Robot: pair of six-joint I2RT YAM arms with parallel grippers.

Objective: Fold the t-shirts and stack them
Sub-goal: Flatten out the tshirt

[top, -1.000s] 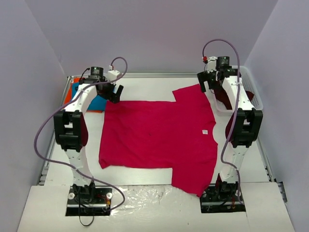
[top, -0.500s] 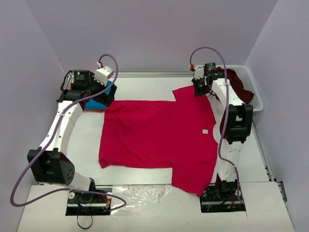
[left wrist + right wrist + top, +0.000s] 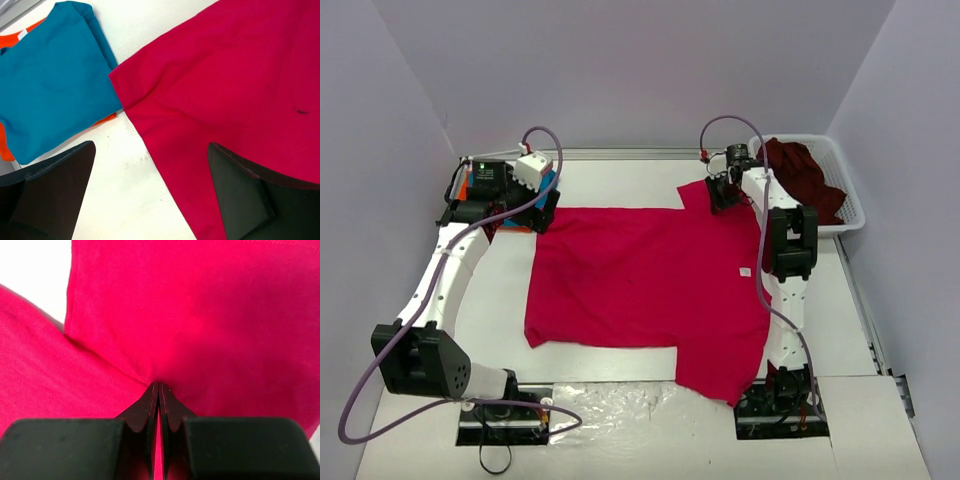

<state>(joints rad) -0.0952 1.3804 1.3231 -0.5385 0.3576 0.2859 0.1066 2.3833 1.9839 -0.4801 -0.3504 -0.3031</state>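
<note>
The crimson-pink t-shirt (image 3: 650, 280) lies spread flat on the white table. My right gripper (image 3: 720, 190) is at its far sleeve. In the right wrist view it (image 3: 158, 386) is shut on a pinch of the crimson cloth (image 3: 200, 315), which puckers at the tips. My left gripper (image 3: 542, 205) hovers open over the shirt's far left corner (image 3: 225, 75), its fingers (image 3: 55, 185) straddling the shirt's edge without touching it. Beside that corner a folded blue t-shirt (image 3: 50, 90) lies on an orange one (image 3: 5, 145). A dark maroon t-shirt (image 3: 800, 170) is in the basket.
A white mesh basket (image 3: 852, 212) stands at the far right of the table. Grey walls close in the left, back and right sides. The left arm's purple cable (image 3: 380, 340) loops out over the left edge.
My right gripper moved left and down onto the far sleeve and shut on it. The left arm's elbow swung out left and low while its gripper stayed open near the far left corner.
</note>
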